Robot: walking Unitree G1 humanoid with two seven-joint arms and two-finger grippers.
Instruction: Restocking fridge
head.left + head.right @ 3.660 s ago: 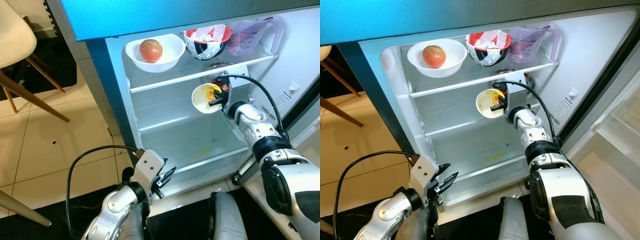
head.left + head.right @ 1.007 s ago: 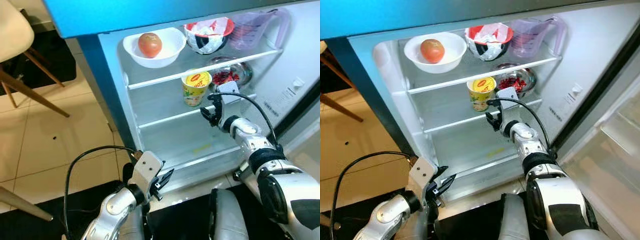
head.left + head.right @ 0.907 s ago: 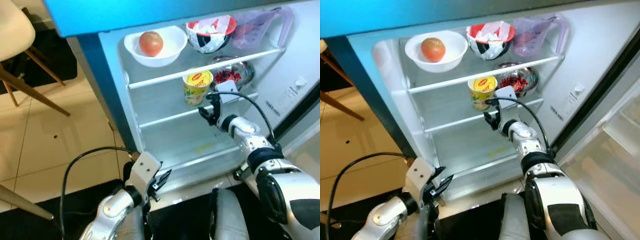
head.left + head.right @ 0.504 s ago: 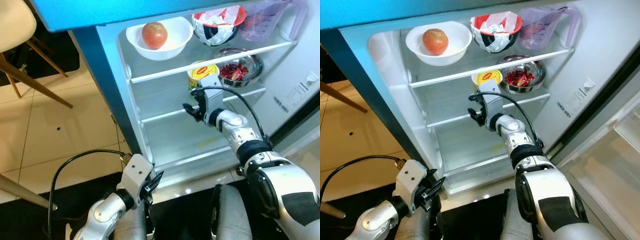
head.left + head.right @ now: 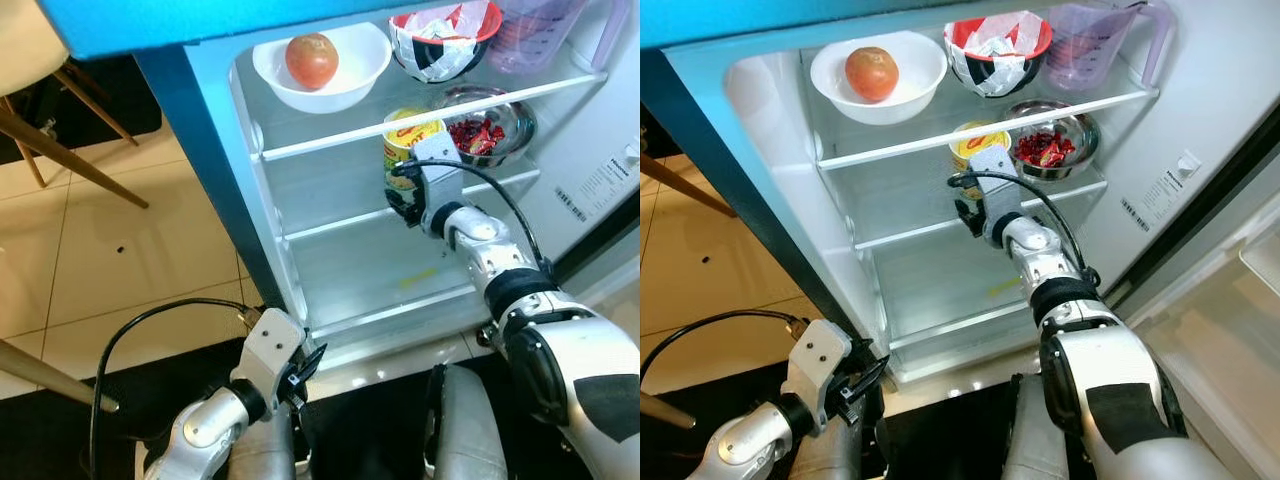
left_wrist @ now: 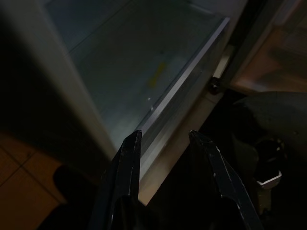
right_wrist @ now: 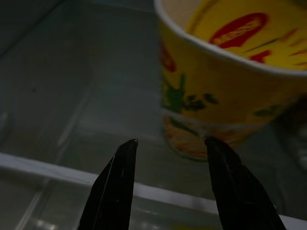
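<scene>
Head views bright and evenly lit; fridge interior (image 5: 330, 200) glows white, light coming from inside and above. Tiled floor (image 5: 120, 230) warm-toned, faint sheen. Mild wide-angle bending at frame edges; slight softness overall. Wrist views much dimmer: left one mostly deep shadow, lower shelf (image 6: 144, 72) palely lit; right one murky, yellow cup (image 7: 225, 91) close and soft-focused, its colours muted.

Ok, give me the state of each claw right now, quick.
Left claw: open, empty, low by the fridge's bottom edge.
Right claw: open, empty, just in front of the yellow cup.
</scene>
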